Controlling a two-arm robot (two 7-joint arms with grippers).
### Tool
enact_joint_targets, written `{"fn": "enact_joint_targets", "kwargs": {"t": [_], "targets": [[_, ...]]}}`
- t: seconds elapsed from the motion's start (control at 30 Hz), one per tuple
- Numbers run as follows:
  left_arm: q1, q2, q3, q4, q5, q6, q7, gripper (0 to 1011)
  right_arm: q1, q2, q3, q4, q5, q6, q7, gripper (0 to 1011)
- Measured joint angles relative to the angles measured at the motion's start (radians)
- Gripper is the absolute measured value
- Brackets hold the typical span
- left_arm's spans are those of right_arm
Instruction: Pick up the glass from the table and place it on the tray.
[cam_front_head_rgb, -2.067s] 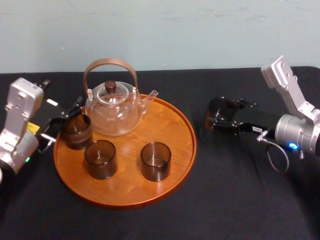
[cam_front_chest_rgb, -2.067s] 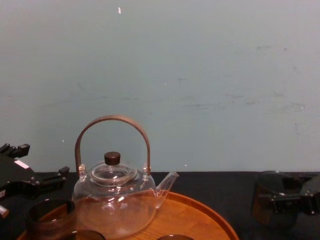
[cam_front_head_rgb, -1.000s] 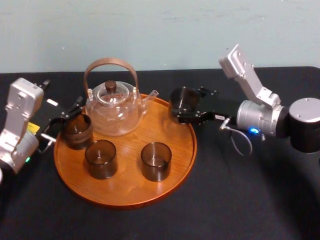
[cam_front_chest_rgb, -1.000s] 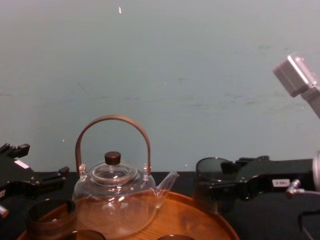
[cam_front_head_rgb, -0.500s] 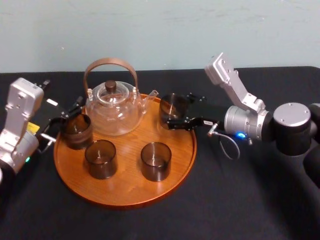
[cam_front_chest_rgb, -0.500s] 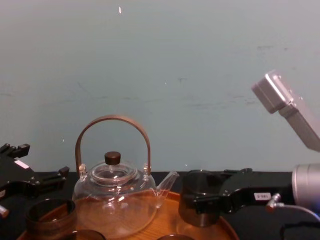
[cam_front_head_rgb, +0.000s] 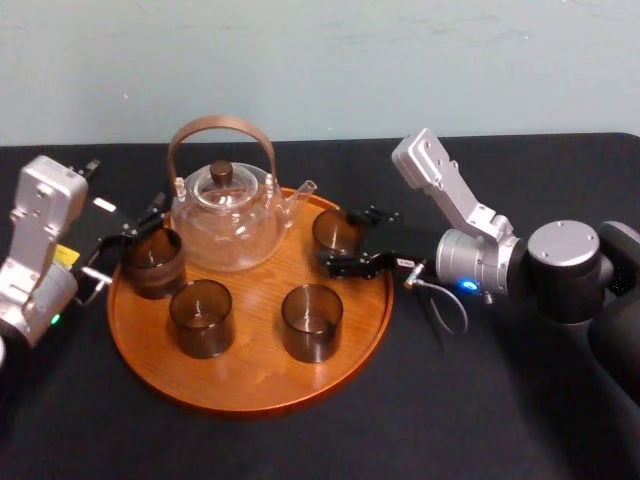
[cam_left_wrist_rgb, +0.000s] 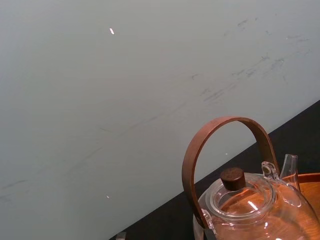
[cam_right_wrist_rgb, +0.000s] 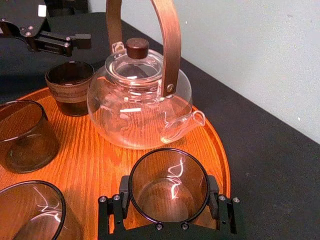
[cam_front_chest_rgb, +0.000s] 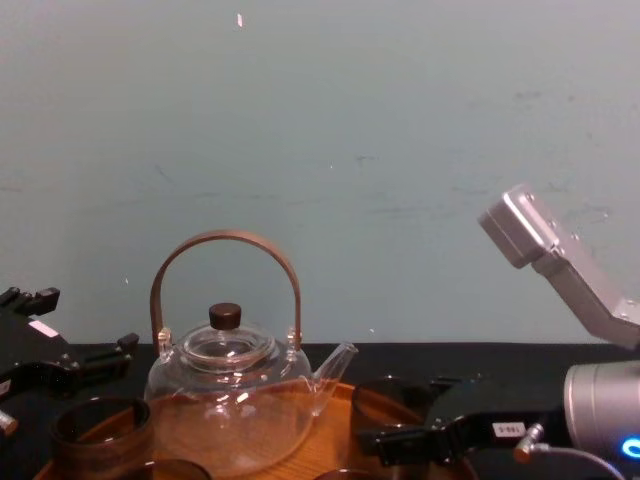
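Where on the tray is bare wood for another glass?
Free: the front strip of the tray, and the centre patch bordered by the glass teapot, front-left glass and front-right glass. Crowded: the back, where the left glass by the left gripper and the held glass in the right gripper flank the teapot.

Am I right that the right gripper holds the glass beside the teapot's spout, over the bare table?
No: the right gripper holds the glass beside the teapot's spout, but over the tray, as the right wrist view shows. The left gripper sits beside its left rim.

Right gripper (cam_front_head_rgb: 341, 241) brought glass (cam_front_head_rgb: 333, 228) over the tray (cam_front_head_rgb: 250, 372).
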Motion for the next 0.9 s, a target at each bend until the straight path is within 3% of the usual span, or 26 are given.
{"fn": "enact_joint_targets", "kwargs": {"t": [0.8,0.9], "targets": [[0.000,0.000,0.000,0.000,0.000,0.000,0.000,1001,-0.001,-0.014,0.002,0.023,-0.021,-0.001,-0.012,906],[0.000,0.000,0.000,0.000,0.000,0.000,0.000,1001,-0.002,-0.014,0.002,0.024,-0.022,0.001,-0.012,973]]}}
